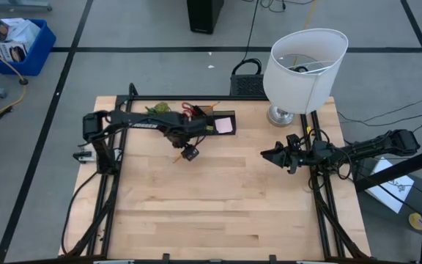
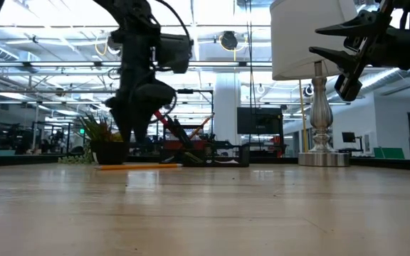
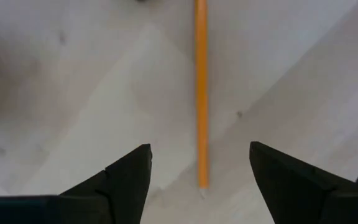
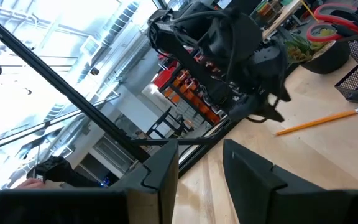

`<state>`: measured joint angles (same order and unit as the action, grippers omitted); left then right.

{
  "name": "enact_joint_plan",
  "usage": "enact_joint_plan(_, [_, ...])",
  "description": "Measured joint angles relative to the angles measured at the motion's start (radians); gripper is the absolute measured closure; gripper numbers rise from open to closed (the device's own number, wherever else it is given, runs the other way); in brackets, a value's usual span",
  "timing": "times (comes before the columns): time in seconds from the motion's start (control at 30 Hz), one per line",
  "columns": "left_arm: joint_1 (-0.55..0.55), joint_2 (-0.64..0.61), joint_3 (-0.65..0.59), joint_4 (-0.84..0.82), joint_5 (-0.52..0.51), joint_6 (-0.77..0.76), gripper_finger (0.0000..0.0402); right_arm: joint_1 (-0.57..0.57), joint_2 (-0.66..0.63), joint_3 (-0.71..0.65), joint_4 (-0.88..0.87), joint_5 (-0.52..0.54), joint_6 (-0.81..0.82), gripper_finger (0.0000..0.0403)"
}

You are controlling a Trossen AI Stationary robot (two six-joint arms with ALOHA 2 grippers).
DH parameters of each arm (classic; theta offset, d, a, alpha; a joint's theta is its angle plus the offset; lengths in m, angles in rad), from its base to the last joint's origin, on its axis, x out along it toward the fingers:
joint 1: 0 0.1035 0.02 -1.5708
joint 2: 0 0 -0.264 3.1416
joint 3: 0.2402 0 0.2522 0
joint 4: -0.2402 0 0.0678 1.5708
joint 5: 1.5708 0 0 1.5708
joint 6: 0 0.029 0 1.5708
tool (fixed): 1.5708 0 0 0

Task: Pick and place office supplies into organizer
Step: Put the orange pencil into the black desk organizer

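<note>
Your left gripper (image 3: 197, 180) hangs released over the slim orange wooden pencil (image 3: 201, 93) lying between its fingers on the desk (image 1: 218, 198); lower and clench next.

Honestly nothing readable here except what looks like "TROSSEN" on the left arm. The orange pencil (image 3: 201, 93) shows no visible stamp or brand along its barrel in the left wrist view. The pink sticky-note pad (image 1: 224, 125) looks blank from above. There's a blue bin (image 1: 22, 42) on the floor with some printed packaging in it, but the print is too small to make out. Same with the white sheet (image 1: 389, 183) lying beside the surface on the right: marks on it, nothing legible. The screens in the room (image 2: 256, 119) behind show no text I can read.
</note>
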<state>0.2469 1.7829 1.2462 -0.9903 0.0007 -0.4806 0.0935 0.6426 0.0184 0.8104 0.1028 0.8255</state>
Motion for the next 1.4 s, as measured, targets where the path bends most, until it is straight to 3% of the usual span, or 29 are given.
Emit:
enact_joint_plan(0.5, [0.013,0.187,0.278,-0.016,-0.026,0.089,0.0149,0.000,0.000,0.000,0.000,0.000,0.000,0.0286])
enact_joint_plan(0.83, [0.032,0.276,0.287,-0.001,-0.003,0.086,0.0149,0.000,0.000,0.000,0.000,0.000,0.000,0.0286])
enact_joint_plan(1.4, [0.056,0.291,0.270,0.064,0.006,0.107,0.0149,0.000,0.000,0.000,0.000,0.000,0.000,0.0286])
